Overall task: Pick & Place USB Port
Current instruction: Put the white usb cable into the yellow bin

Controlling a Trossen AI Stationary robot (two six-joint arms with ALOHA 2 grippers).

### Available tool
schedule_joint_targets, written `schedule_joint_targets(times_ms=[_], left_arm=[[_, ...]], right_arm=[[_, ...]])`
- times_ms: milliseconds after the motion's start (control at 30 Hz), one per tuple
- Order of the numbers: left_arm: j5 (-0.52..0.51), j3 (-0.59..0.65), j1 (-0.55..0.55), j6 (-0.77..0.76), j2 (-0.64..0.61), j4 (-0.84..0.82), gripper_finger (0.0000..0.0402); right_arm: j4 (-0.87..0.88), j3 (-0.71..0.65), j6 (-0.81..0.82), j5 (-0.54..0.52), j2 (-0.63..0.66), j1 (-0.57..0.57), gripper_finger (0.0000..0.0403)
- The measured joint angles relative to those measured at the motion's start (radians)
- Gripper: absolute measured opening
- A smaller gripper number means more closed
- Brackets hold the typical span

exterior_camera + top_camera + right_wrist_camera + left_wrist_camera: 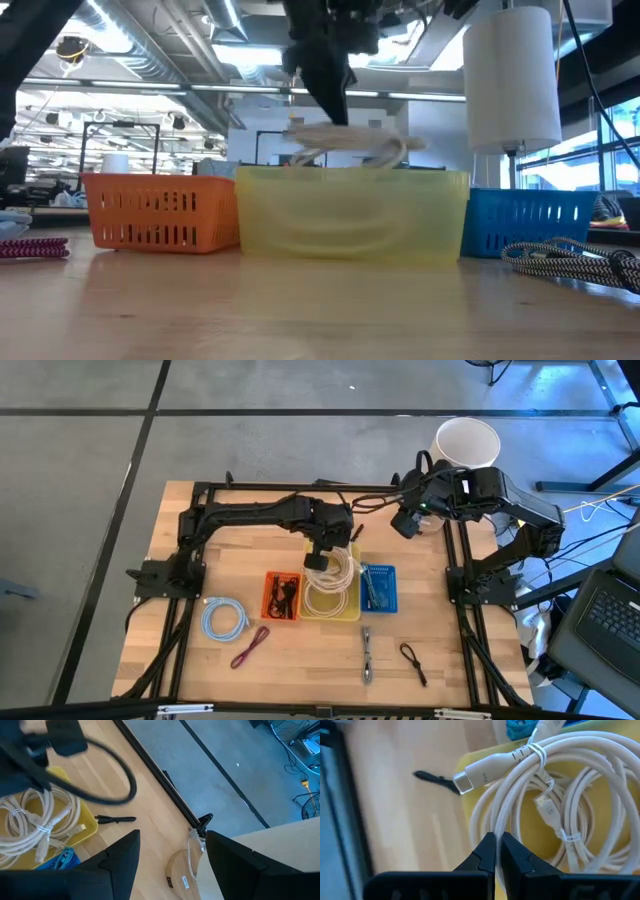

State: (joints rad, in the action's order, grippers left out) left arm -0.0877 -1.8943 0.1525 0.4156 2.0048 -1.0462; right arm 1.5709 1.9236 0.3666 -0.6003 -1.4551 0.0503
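**A:** Left wrist view first: what is nearest the jaws?

**B:** The left gripper [496, 851] has its two dark fingers pressed together on a strand of the white USB cable [520, 785]. The strand runs straight up out of the pinch. Just beyond the fingertips the cable's loops hang above the yellow bin [600, 795], and its silver-tipped plug sticks out past the bin's edge, over the wooden table [405, 820].

**A:** And farther out from that pinch?

**B:** A small black cable tie [437, 778] lies on the wood beyond the plug. From the low view, the coil is raised a little above the yellow bin's rim, hanging from the dark fingers. To either side of the jaws stand the orange bin [160, 210] and the blue bin [525, 220], flanking the yellow one.

**A:** The other arm?

**B:** The right gripper [405, 522] hovers well apart, near the table's back edge, beside a white lamp shade [467, 442]. Its fingers stand wide with nothing between them.
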Motion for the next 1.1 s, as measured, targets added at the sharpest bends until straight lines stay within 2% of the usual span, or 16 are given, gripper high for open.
schedule_joint_targets(times_ms=[167,433,667,933,1100], left_arm=[[0.063,0.104,0.018,-0.008,0.002,0.128,0.0003],[0.090,0.251,0.044,-0.020,0.001,0.267,0.0003],[0.120,0.355,0.061,-0.042,0.000,0.329,0.0003],[0.114,0.384,0.060,-0.054,-0.001,0.374,0.0006],[0.121,0.384,0.060,-0.080,-0.001,0.393,0.0039]], right_arm=[[0.000,0.000,0.011,-0.002,0.000,0.000,0.0230],[0.000,0.000,0.022,-0.002,0.000,0.000,0.0230],[0.000,0.000,0.028,-0.002,0.000,0.000,0.0230],[0.000,0.000,0.048,-0.002,0.000,0.000,0.0230],[0.000,0.000,0.049,-0.002,0.000,0.000,0.0230]])
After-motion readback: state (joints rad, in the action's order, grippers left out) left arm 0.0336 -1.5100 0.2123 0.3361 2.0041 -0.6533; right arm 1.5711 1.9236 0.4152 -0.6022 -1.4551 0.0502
